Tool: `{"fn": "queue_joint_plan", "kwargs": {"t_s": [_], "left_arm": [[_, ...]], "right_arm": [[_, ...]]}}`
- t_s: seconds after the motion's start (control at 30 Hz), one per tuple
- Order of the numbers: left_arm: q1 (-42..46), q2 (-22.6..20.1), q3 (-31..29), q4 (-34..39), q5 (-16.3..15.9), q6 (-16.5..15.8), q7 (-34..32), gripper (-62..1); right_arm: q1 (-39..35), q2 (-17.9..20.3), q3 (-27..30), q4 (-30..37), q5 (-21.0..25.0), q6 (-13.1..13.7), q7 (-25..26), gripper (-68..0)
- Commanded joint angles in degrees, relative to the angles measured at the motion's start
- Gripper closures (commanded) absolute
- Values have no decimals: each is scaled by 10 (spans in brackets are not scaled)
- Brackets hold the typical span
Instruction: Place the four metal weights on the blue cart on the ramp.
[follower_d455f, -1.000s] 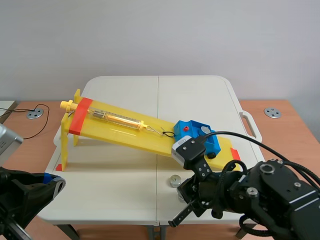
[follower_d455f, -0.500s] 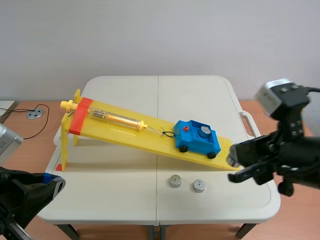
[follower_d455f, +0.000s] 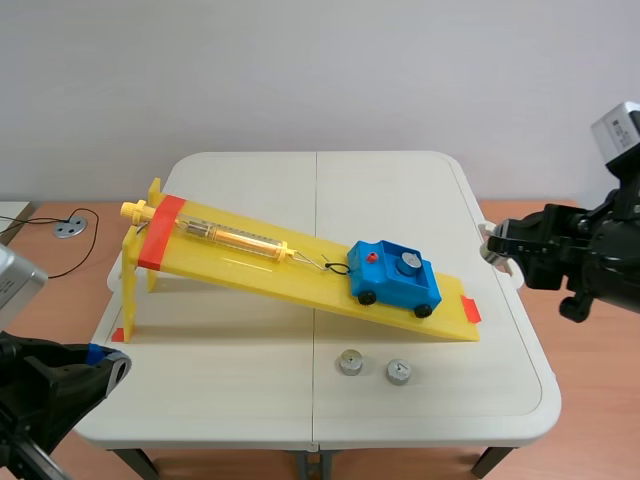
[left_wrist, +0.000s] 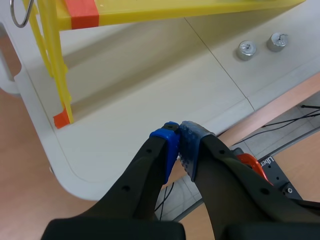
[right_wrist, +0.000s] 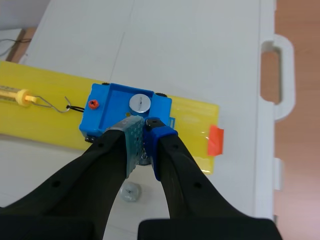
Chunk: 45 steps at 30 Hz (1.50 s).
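A yellow ramp (follower_d455f: 250, 262) slopes down to the right on the white table. The blue cart (follower_d455f: 395, 277) rests near its low end with one metal weight (follower_d455f: 408, 262) in its bed. Two more weights (follower_d455f: 350, 362) (follower_d455f: 399, 372) lie on the table in front of the ramp. My right gripper (follower_d455f: 492, 247) hangs to the right of the cart, closed on a metal weight; the right wrist view shows it above the cart (right_wrist: 125, 115) and the loaded weight (right_wrist: 140, 104). My left gripper (left_wrist: 179, 135) stays shut and empty low at the near left corner (follower_d455f: 105, 365).
A yellow spring scale (follower_d455f: 235, 238) on the ramp is hooked to the cart by a wire. The ramp's legs (left_wrist: 50, 60) stand at the left. The table has a carry handle (right_wrist: 277, 75) on its right edge. A cable and metal discs lie on the brown floor.
My right gripper rose from the table's front, where the weights lie, and swung right and up beside the ramp's low end. The left arm has not moved.
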Motion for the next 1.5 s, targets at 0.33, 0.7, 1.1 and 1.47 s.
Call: {"fn": "queue_joint_plan", "kwargs": {"t_s": [0.33,0.7,1.1,1.47], "left_arm": [[-15,4,-9,42,-44,-12,-51,-31],[-15,4,-9,42,-44,-12,-51,-31],[-15,4,-9,42,-44,-12,-51,-31],[-15,4,-9,42,-44,-12,-51,-32]], "right_arm": [[160,-36,-61,-106,8,35,96,-6],[208,-63,-82,-184,-32,34,123,-7],[211,-64,-82,-201,-49,34,120,-72],[172,-11,-56,-148,-35,82,85,-281]]}}
